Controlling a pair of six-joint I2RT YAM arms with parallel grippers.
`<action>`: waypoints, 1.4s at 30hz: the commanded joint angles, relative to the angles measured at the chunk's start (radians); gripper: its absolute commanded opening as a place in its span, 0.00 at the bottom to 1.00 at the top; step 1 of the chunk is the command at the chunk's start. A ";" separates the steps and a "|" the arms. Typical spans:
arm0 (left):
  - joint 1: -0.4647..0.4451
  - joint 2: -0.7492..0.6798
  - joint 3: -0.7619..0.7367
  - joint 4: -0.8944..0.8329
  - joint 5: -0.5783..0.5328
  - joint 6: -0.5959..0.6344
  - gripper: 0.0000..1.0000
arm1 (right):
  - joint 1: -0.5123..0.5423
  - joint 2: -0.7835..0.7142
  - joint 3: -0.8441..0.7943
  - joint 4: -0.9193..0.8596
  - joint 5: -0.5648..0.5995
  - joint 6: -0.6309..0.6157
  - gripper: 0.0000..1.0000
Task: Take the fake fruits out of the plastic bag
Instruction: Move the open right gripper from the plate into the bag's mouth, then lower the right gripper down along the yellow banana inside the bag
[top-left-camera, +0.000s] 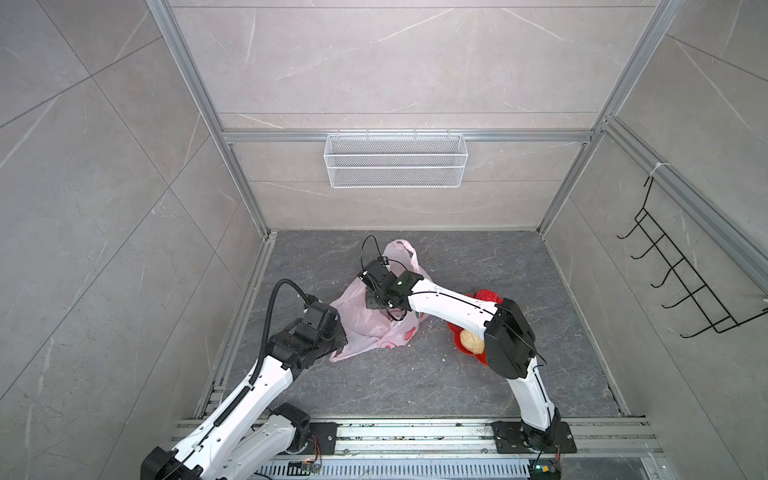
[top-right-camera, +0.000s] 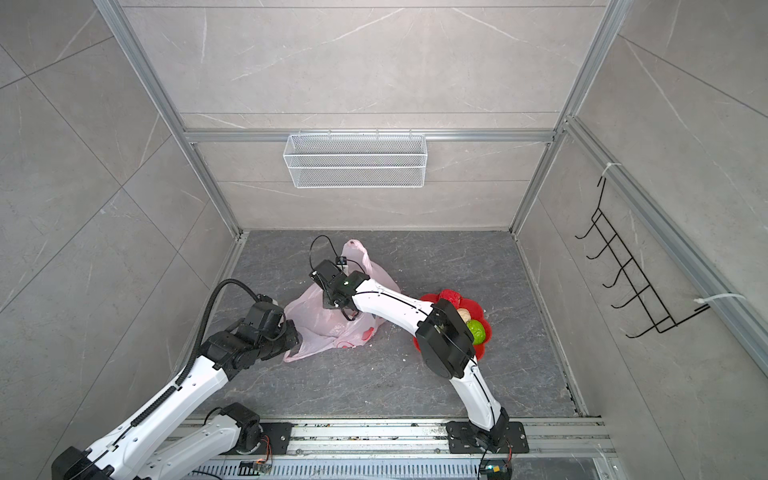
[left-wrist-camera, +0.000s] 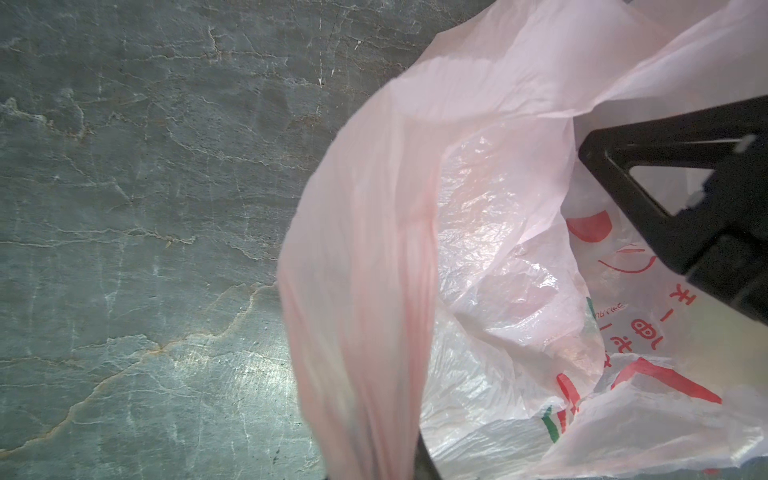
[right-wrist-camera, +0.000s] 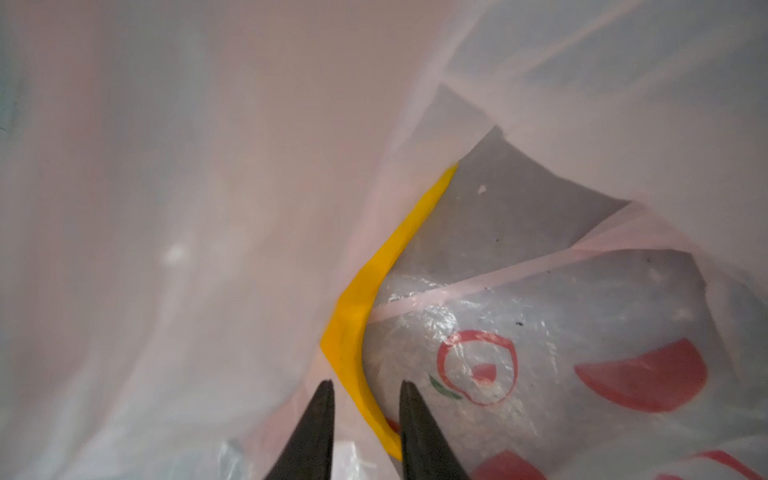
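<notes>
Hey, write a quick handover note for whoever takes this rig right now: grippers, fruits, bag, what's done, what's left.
Left gripper: shut on the bag at its handle.
Right gripper: part open inside the bag, jaws above the banana.
Done: cream fruit and green fruit lie in the dish.
To do: grip the banana, lift it out, then check the bag for more.
</notes>
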 joint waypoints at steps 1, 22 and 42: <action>0.001 -0.019 0.003 -0.032 -0.038 -0.009 0.00 | -0.006 0.065 0.052 -0.061 0.001 -0.006 0.30; 0.001 0.016 0.001 0.002 -0.034 -0.016 0.00 | 0.022 -0.124 -0.133 0.003 -0.009 -0.051 0.33; 0.001 -0.050 0.044 -0.071 -0.064 -0.009 0.00 | -0.026 0.029 -0.054 0.028 -0.023 -0.022 0.29</action>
